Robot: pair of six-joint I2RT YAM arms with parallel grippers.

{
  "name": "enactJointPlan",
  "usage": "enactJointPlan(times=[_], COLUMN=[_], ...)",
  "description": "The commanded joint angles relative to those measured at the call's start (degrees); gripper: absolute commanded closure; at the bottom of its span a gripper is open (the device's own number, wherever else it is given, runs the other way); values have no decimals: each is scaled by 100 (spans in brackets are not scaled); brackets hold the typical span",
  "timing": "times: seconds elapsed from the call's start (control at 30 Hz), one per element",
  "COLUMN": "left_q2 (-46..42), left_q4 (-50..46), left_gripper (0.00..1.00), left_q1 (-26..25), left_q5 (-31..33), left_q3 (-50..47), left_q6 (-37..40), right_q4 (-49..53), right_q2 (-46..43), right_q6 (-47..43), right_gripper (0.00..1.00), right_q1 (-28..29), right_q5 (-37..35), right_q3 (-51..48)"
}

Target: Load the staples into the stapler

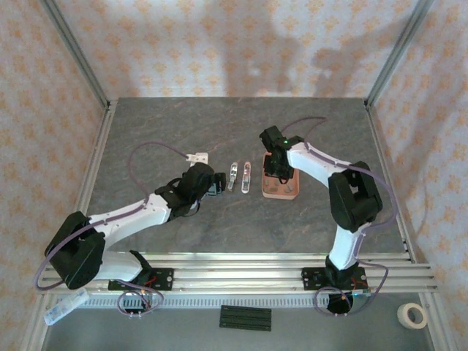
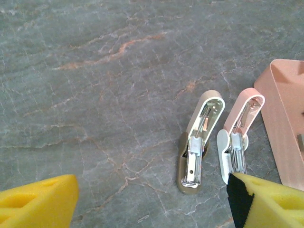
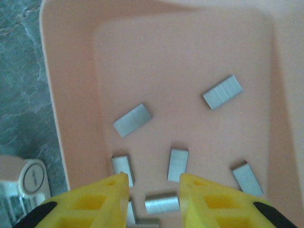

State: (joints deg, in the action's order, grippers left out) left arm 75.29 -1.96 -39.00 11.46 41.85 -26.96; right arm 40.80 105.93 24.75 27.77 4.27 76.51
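my right gripper, jaws half closed, straddles 1 staple block lying crosswise in the tray; if it is pinched i cannot tell.

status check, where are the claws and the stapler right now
Left claw open, near the opened pink stapler and a tan stapler. Right claw down in the tray, one staple block between its fingers, grip unconfirmed. Nothing blocking.
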Motion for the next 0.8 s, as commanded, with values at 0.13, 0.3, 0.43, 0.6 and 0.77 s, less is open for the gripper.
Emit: enactJointPlan(times=[0.13, 0.3, 0.43, 0.6, 0.77], left_q2=[-334, -467, -398, -280, -283], left_q4=[907, 1302, 1401, 1338, 1312], left_gripper=[16, 16, 16, 16, 16], left_q1=[9, 8, 7, 11, 7], left_q5=[430, 583, 564, 473, 454], left_q3=[-661, -1000, -997, -897, -946], left_q6=[184, 143, 258, 323, 264], right_q4=[487, 461, 265, 252, 368], right_q2=[489, 576, 604, 750, 815], right_q6=[-192, -118, 28, 78, 66], right_gripper=[66, 67, 70, 70, 70], right_q1=[-129, -193, -193, -186, -188], right_q5=[-381, -160, 128, 19, -275], right_q3=[366, 334, 166, 151, 219])
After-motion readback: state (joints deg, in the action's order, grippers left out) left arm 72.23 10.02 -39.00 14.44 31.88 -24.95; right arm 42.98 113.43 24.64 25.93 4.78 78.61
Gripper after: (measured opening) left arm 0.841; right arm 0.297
